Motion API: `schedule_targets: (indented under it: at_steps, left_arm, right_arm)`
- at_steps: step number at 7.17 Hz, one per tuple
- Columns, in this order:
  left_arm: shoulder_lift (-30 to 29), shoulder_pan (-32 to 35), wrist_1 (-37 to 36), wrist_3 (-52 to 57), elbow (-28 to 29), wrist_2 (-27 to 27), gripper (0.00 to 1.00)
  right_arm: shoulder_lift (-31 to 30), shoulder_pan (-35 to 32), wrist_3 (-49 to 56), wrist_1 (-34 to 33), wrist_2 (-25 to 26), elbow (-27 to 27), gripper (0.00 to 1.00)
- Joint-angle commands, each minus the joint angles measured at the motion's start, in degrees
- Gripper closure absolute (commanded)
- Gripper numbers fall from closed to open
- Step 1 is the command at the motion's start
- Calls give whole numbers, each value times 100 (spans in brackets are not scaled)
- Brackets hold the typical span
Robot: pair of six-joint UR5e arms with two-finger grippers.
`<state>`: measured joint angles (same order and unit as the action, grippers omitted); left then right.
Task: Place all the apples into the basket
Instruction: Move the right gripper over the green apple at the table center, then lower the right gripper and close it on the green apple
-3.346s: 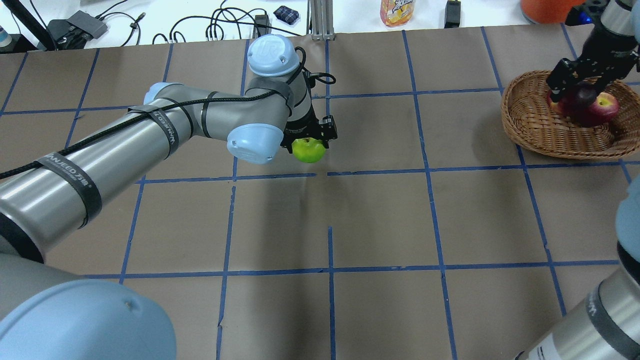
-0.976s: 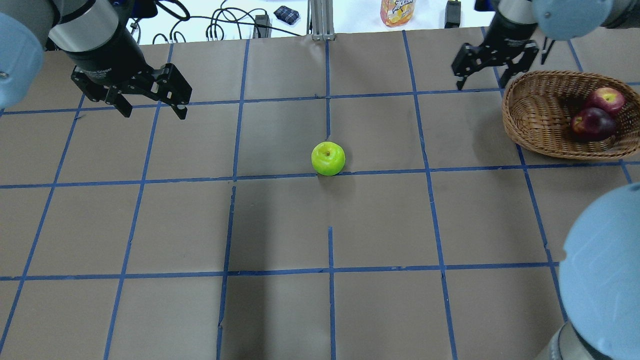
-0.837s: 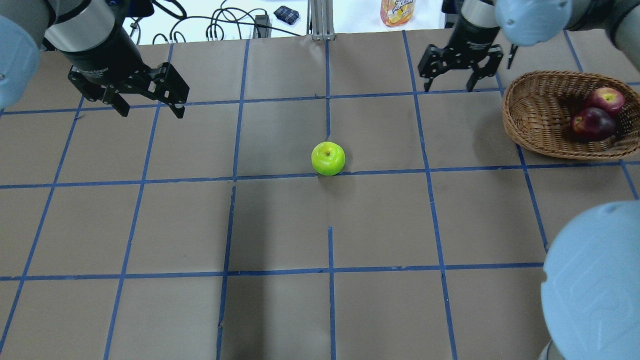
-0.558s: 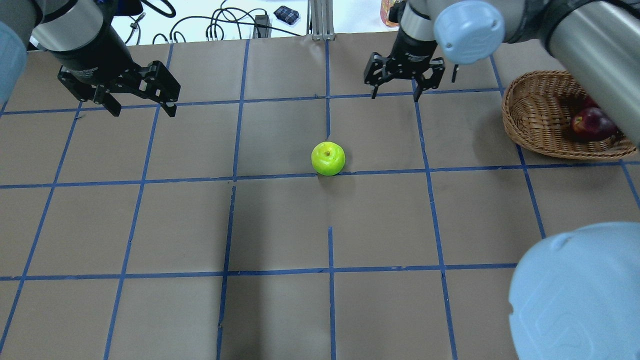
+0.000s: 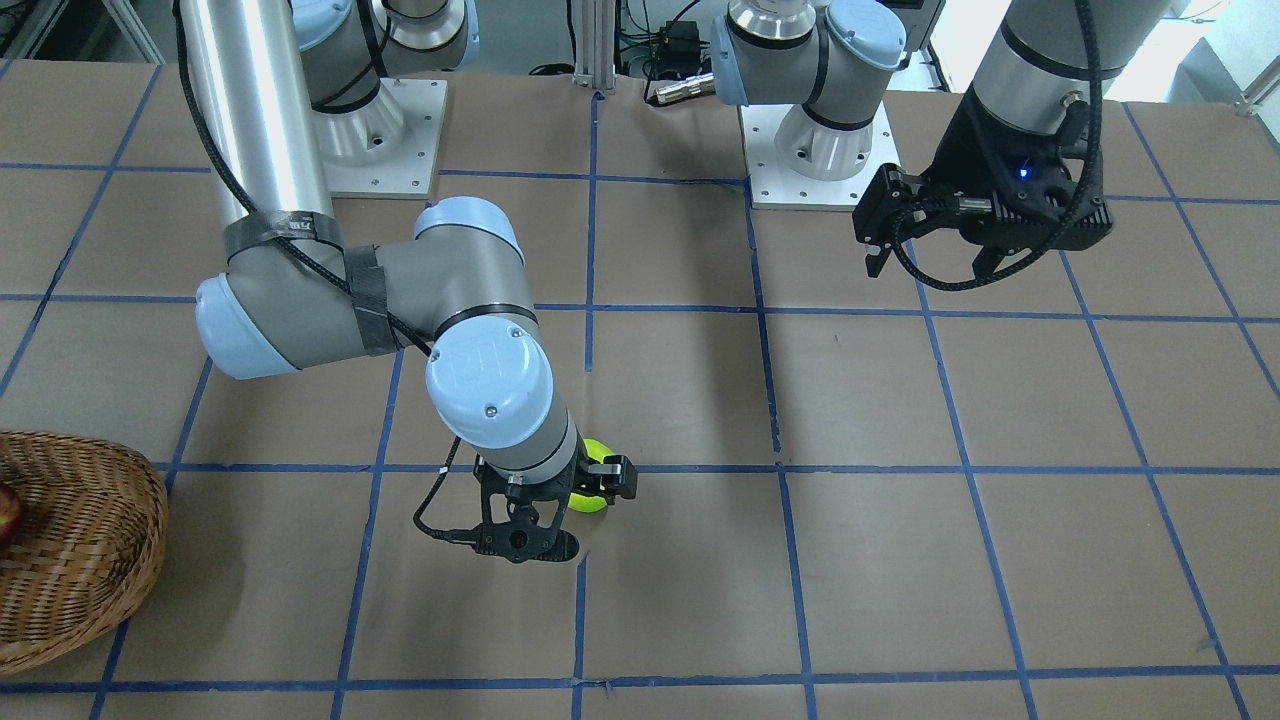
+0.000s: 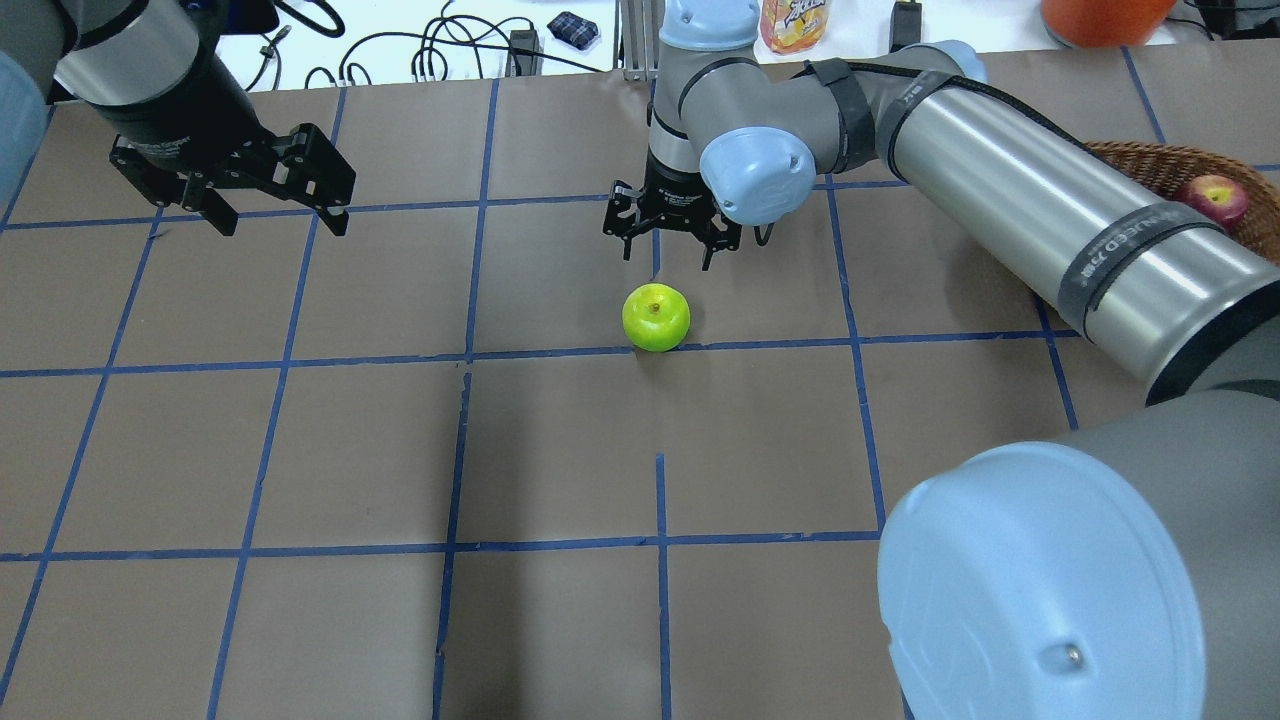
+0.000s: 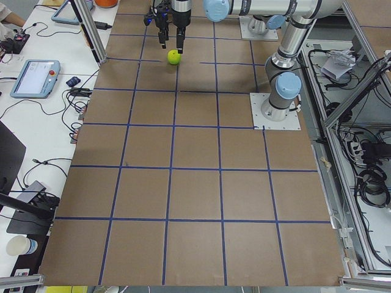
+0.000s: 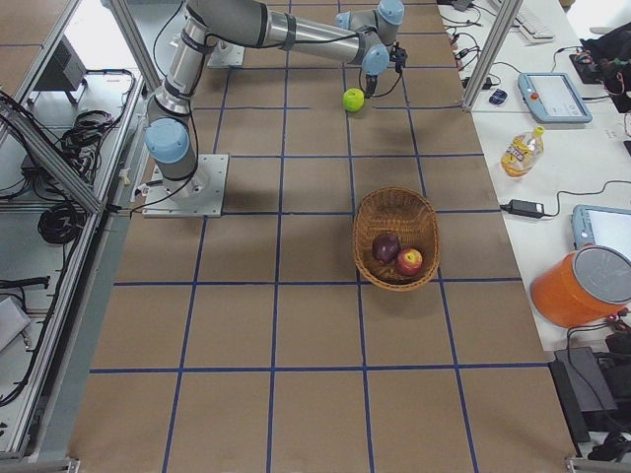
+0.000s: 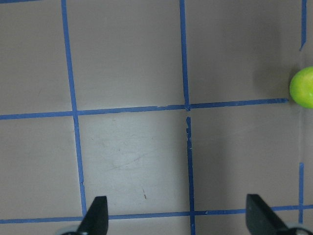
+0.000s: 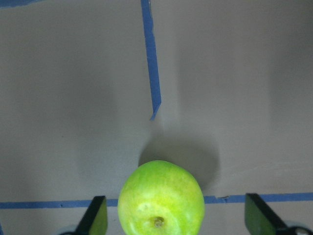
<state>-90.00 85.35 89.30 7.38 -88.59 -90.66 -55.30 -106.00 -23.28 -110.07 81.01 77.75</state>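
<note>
The green apple (image 6: 656, 317) rests on the brown table near its middle. My right gripper (image 6: 667, 258) hangs open just beyond and above it; in the right wrist view the green apple (image 10: 161, 198) sits between the spread fingers (image 10: 96, 215) at the bottom edge. The wicker basket (image 8: 396, 236) at the right holds the dark purple apple (image 8: 385, 246) and the red apple (image 8: 409, 261); in the overhead view my right arm covers most of the basket (image 6: 1150, 165). My left gripper (image 6: 280, 222) hovers open and empty at the back left.
Blue tape lines grid the brown table paper. Cables, a juice bottle (image 6: 795, 22) and an orange tub (image 6: 1100, 15) sit beyond the far edge. My right arm stretches diagonally over the table's right half.
My left gripper let go of the green apple and drew back to the left. My right gripper left the basket, swept left and came down behind the green apple.
</note>
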Motion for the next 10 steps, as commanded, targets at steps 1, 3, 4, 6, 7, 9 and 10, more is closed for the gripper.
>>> schedule_targets:
  at_steps: [1,3,4,6,7,9,10]
  left_arm:
    - [0,-10,0,0,8,-4,0]
    - [0,-18,0,0,8,4,0]
    - [0,-18,0,0,8,4,0]
    - [0,-18,0,0,8,4,0]
    - [0,-18,0,0,8,4,0]
    - [0,-10,0,0,8,4,0]
    - [0,-10,0,0,8,4,0]
  right_arm:
    - [176,-96,-133,-23,2,65,0]
    - [186,-131,-142,-23,2,153,0]
    - [186,-184,-151,-23,2,205,0]
    - [230,-237,-142,-23,2,267,0]
    - [230,-237,-125,-32,2,354,0]
    - [230,-237,-107,-41,2,426,0]
    - [230,-237,-107,-41,2,417,0]
